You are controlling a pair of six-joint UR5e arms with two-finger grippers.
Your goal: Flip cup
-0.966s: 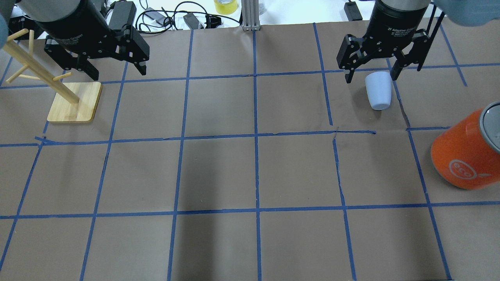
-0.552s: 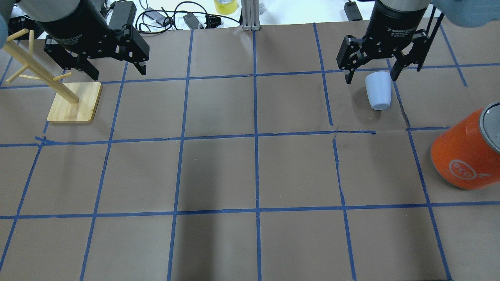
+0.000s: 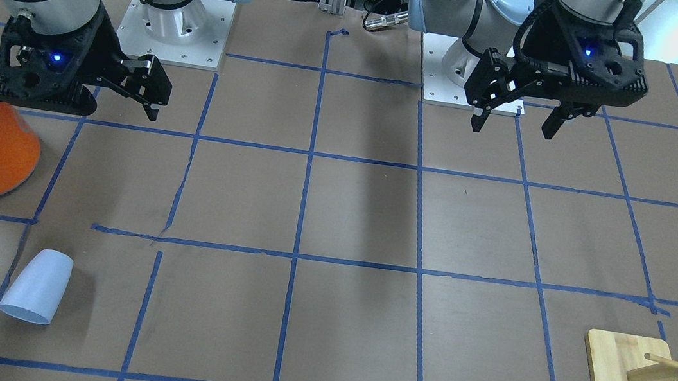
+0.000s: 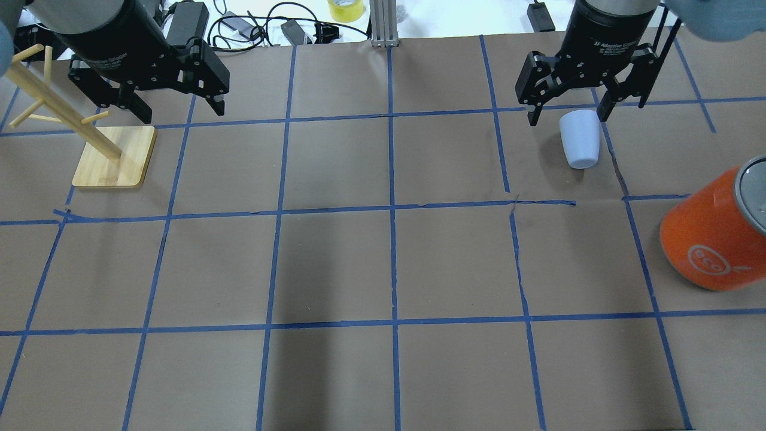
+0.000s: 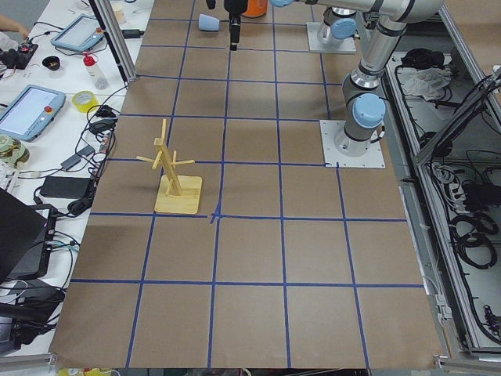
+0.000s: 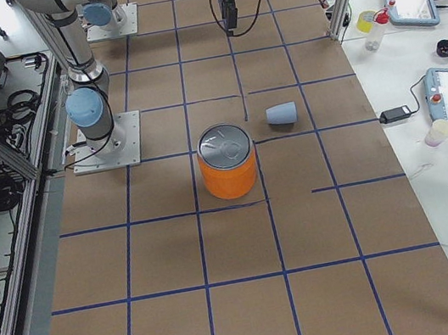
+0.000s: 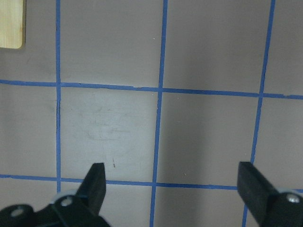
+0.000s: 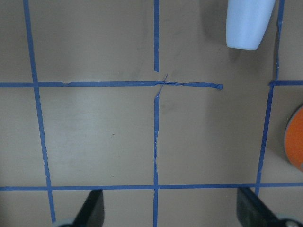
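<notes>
The cup (image 4: 579, 139) is pale blue-white and lies on its side on the brown paper, its wider end pointing away from me. It also shows in the front view (image 3: 37, 286) and at the top right of the right wrist view (image 8: 248, 21). My right gripper (image 4: 567, 118) is open and empty and hangs above the table nearer to me than the cup, not touching it; its fingers frame bare paper in the right wrist view (image 8: 170, 198). My left gripper (image 4: 181, 114) is open and empty at the far left, near the wooden stand; it also shows in the front view (image 3: 511, 129).
A large orange can (image 4: 712, 239) with a silver top stands at the right edge, nearer to me than the cup. A wooden peg stand (image 4: 114, 157) stands at the far left. Cables and a yellow tape roll (image 4: 346, 9) lie beyond the table's far edge.
My right gripper has barely moved. The cup, the can and the left arm have not moved.
</notes>
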